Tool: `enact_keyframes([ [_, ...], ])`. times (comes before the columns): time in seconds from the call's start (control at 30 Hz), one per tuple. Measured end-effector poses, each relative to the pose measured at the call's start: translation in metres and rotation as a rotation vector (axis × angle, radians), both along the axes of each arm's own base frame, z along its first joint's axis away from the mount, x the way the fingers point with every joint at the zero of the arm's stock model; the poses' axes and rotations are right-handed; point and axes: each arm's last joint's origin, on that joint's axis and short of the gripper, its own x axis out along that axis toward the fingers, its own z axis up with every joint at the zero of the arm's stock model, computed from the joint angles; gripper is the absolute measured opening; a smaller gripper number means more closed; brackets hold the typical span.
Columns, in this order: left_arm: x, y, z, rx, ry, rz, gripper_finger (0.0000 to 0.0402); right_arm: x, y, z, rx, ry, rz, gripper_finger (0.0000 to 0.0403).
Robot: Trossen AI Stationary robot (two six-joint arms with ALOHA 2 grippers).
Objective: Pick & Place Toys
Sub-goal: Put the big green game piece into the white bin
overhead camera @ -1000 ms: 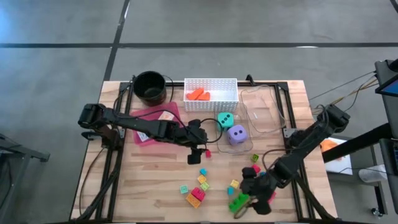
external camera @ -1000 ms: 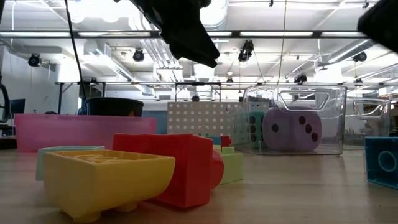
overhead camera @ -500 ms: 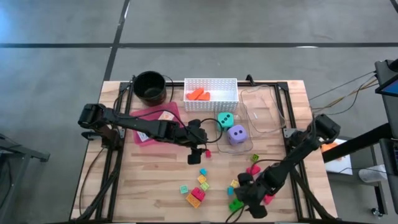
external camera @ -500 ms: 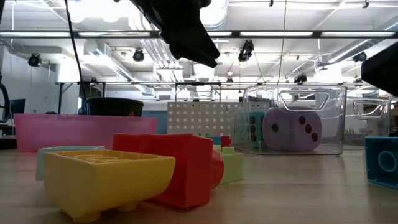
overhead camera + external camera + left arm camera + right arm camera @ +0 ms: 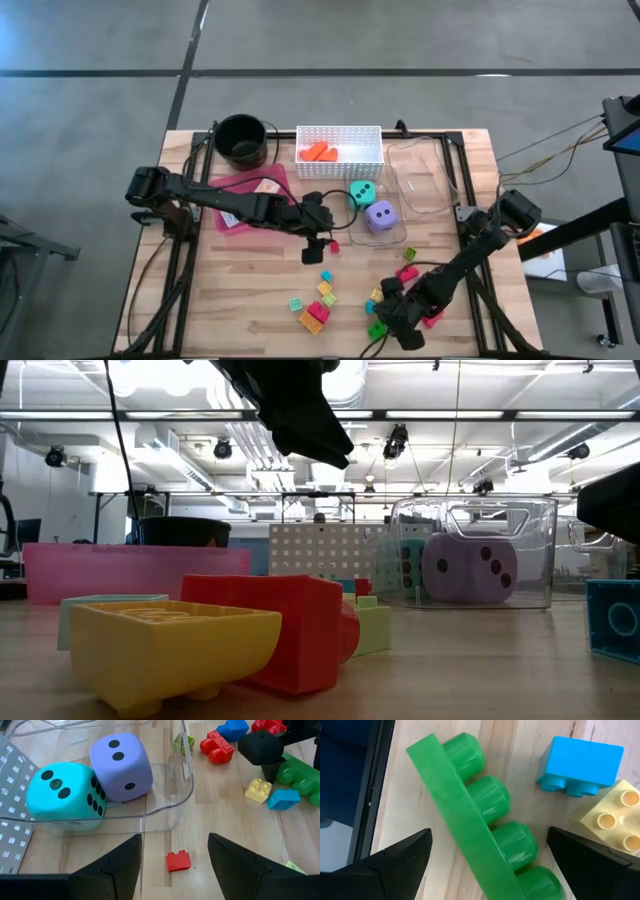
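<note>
My left gripper (image 5: 318, 241) (image 5: 175, 843) hovers open above a small red block (image 5: 178, 861) (image 5: 335, 246) lying on the wood between its fingers, untouched. Just beyond it, a teal die (image 5: 62, 795) (image 5: 362, 192) and a purple die (image 5: 121, 766) (image 5: 380, 215) sit behind a clear plastic wall (image 5: 165, 810). My right gripper (image 5: 396, 320) (image 5: 487, 837) is open near the front edge, its fingers straddling a long green block (image 5: 480, 825) (image 5: 378, 328). A blue block (image 5: 582, 765) and a pale yellow block (image 5: 615, 820) lie beside it.
At the back stand a white perforated basket (image 5: 340, 150) holding orange blocks (image 5: 318, 152), a black pot (image 5: 241, 140), a pink tray (image 5: 250, 195) and a clear bin (image 5: 420, 180). Loose blocks (image 5: 318, 305) lie front centre. Table level shows a yellow block (image 5: 170, 645) and a red block (image 5: 290, 625).
My right arm has moved down, bringing its open gripper over the green block. The left arm has stayed still.
</note>
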Motion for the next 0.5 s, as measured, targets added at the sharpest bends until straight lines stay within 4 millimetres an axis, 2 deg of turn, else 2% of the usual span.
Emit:
enact_keyframes([
  [0.5, 0.0, 0.0, 0.0, -0.007, -0.001, 0.007, 0.0229, 0.0007, 0.0002, -0.002, 0.006, 0.003, -0.014, 0.04],
])
